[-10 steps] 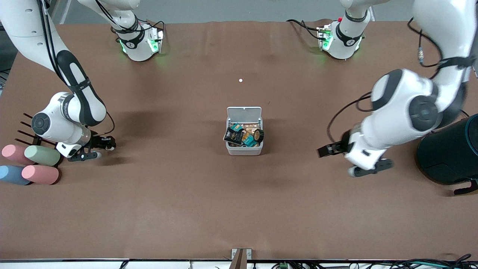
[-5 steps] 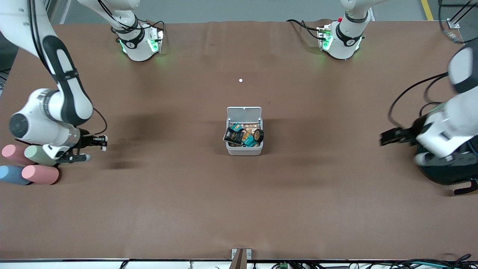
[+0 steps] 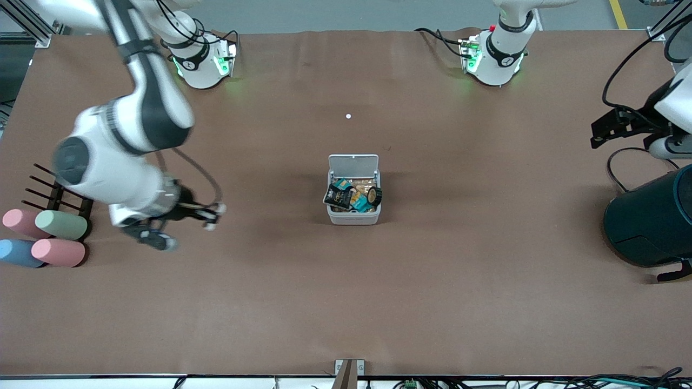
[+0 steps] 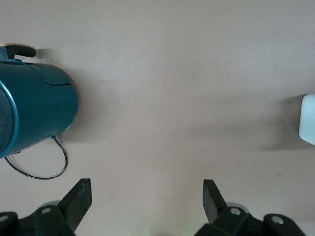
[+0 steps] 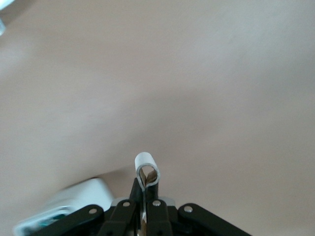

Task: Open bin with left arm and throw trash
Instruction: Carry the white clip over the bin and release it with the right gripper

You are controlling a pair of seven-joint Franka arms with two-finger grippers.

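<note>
The small square white-grey plastic bin [image 3: 353, 212] sits mid-table with its flat hinged lid [image 3: 353, 162] swung open toward the robots' bases, a crumpled black snack wrapper [image 3: 337, 196] and a small black tape roll [image 3: 374, 195] lying inside among other scraps. The left gripper [image 4: 146, 200], cut off at the front view's edge, hangs with fingers spread wide and empty above bare table near the big dark teal round container [image 3: 649, 222]. The right gripper [image 5: 145, 189], over the table toward the right arm's end, pinches a whitish twisted loop [image 5: 146, 167] that stands up out of its closed fingertips.

Front view: high, across table, facing robot bases at 12 o'clock. Wrist views: down onto tabletop, close above own fingers. All three share bin [image 3: 353, 190] [image 4: 307, 119] [image 5: 64, 206]
</note>
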